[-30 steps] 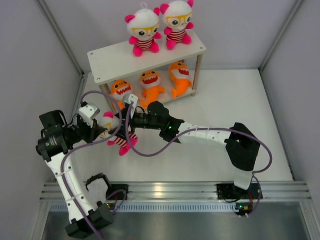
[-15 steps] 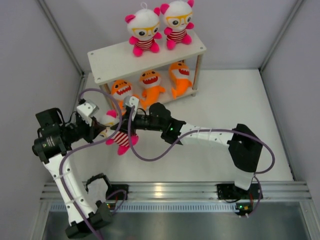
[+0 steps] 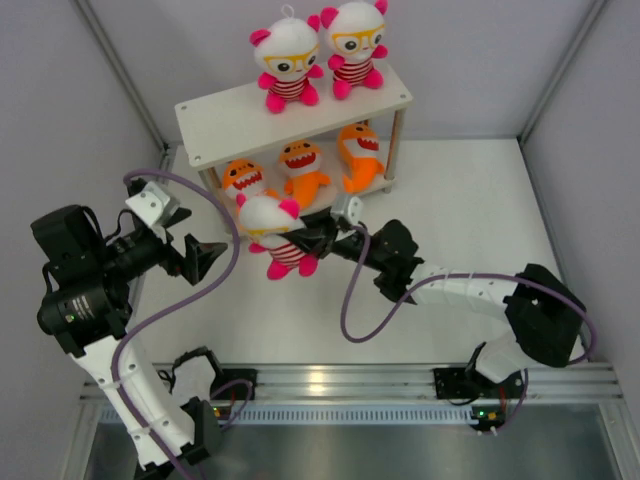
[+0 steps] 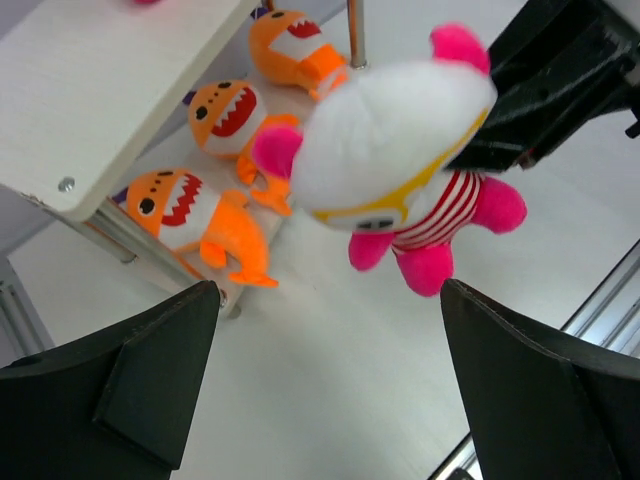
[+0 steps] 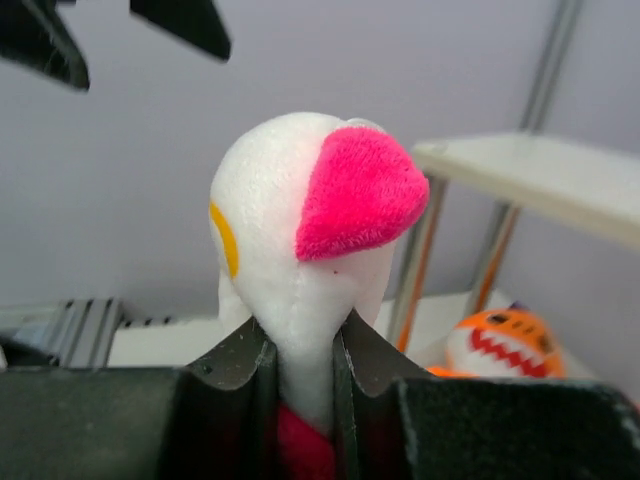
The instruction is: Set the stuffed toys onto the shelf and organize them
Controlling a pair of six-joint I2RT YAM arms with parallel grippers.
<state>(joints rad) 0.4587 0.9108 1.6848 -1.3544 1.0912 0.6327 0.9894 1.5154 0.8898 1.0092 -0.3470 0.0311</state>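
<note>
Right wrist view: right gripper [image 5: 305, 365] pinches doll [image 5: 300, 240]; left gripper [image 4: 325, 305] spread wide.

This looks like a robotics lab test cell: plain grey panel walls [image 3: 480, 60] box in a white desk [image 3: 470, 200], and an aluminium rail [image 3: 340, 380] along the near edge carries two cabled robot arms [image 3: 465, 292].

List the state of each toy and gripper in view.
Held doll: gripped below the head, in front of the shelf.
Right gripper: shut on the held doll.
Left gripper: open, empty.
Top-tier dolls: two, sitting upright.
Sharks: three, on the lower tier.
</note>
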